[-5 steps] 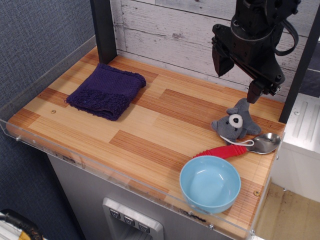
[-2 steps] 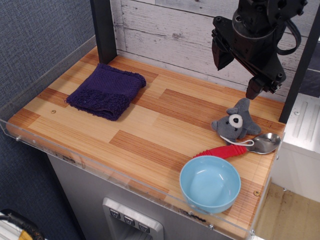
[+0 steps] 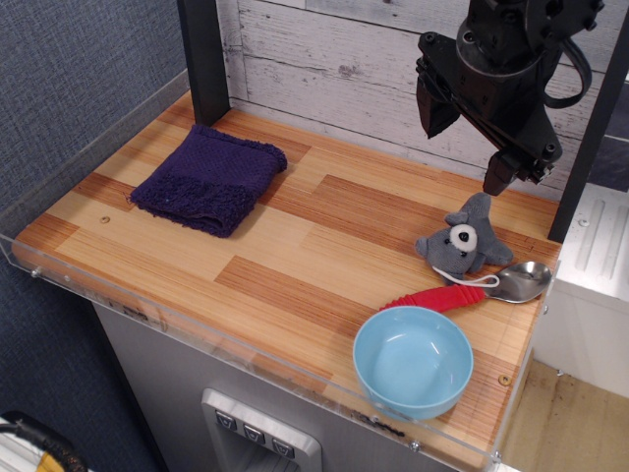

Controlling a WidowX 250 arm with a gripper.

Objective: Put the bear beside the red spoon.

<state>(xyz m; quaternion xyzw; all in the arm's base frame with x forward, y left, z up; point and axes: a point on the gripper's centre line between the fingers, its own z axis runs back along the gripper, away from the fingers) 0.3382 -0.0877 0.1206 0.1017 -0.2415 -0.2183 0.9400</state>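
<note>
The bear [image 3: 460, 243] sits near the right edge of the counter, toward the back corner, its lower side just against the red spoon [image 3: 472, 288] — the white string loop lies across the spoon where the red handle meets the metal bowl. The gripper [image 3: 470, 143] hangs above and slightly behind the bear, its two fingers spread apart with nothing between them, clear of the toy. Judging from that, the placing step looks done (bear released, touching the spoon), and what remains is only for the arm to lift away. That retreat calls for going straight up or back, so that the lower fingertip does not brush the bear's ear. The blue bowl [image 3: 413, 362] stands at the front edge below the spoon handle — the purple towel [image 3: 210, 178] lies well apart, near the back left corner.
</note>
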